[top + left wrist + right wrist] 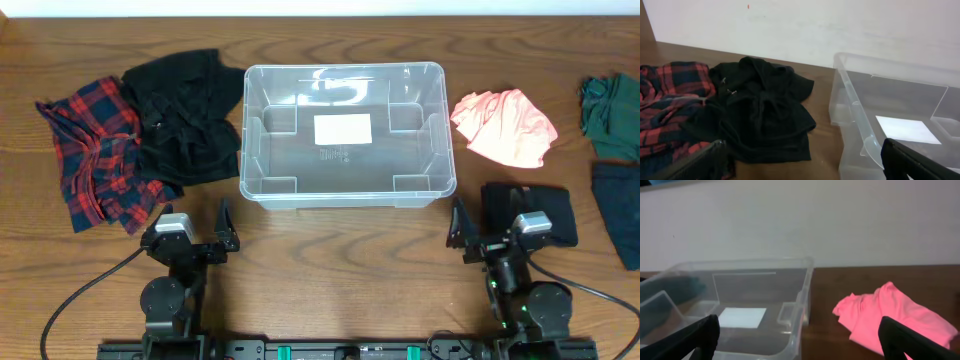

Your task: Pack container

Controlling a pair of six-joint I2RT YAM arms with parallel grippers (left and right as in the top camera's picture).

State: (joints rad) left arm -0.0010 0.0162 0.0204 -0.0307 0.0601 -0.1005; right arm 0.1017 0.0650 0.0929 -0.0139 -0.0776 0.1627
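Clear plastic rectangular container [345, 195] sat empty, nothing packed; crumpled black garment [185, 115] and pink garment [505, 125] waited on the wooden desk [340, 265]; both jaws gaped wide, empty.

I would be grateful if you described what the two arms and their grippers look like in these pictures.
The left arm and right arm are black with rounded joint housings, each topped by a small silver-grey block. The left gripper and right gripper have slim black tapered fingers. A thin black cable loops out from each base, and small green lights show on the right arm.
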